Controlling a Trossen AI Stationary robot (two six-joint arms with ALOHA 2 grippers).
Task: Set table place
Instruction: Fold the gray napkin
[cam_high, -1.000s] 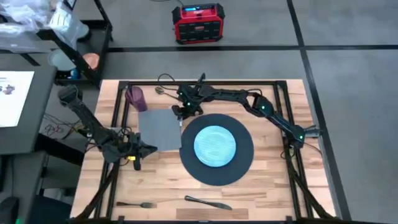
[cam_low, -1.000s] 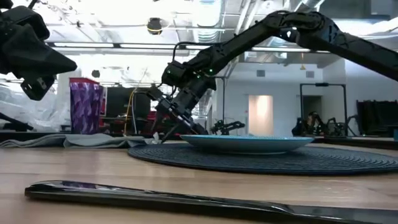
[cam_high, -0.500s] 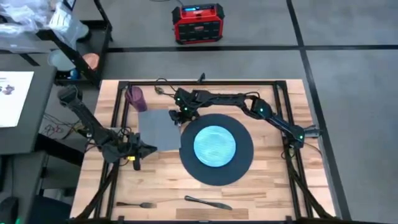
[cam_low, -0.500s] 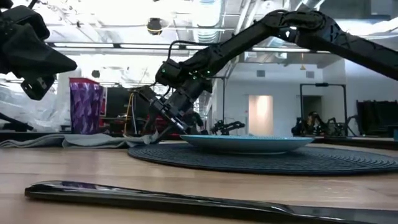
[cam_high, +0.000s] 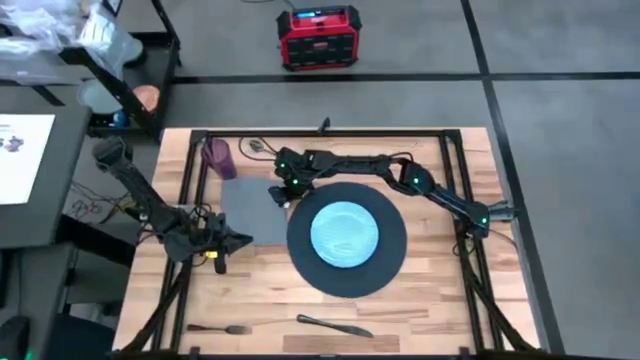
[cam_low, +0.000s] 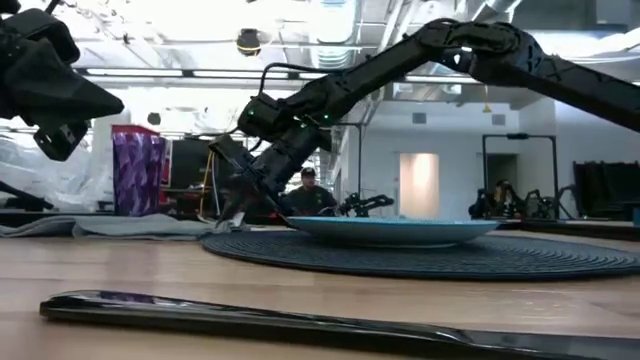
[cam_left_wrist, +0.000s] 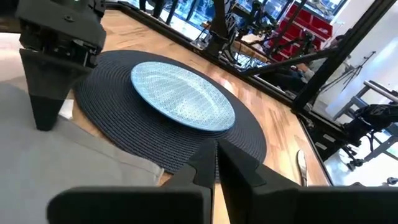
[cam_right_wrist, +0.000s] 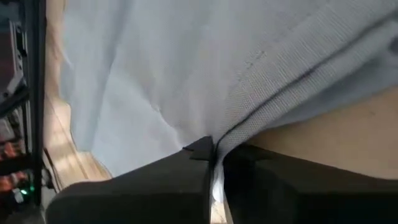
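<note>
A: What does the large round dark navy woven mat look like?

B: Flat, ribbed in rings, clearly wider than the light blue round plate centred on it. It lies mid-way across the light wood plank counter with the black rail frame.

A: And the right claw?

B: It is down at the mat's far-left rim, its fingers pinched together on the edge of the grey square cloth napkin. The wrist view shows the hem caught between the two dark fingertips. The napkin spreads away from that claw toward the left arm, and its near edge touches or slightly overlaps the mat.

A: The left claw?

B: Clenched, holding nothing, hovering just past the napkin's near corner, close to the mat's left rim.

A: What room is there?

B: Behind the right claw stands a purple ribbed cup, near the far rail. In front of the left claw, bare planks run to the near edge, where a dark fork and a dark knife lie, well apart from the mat. To the mat's right the wood is open up to the rail.
</note>
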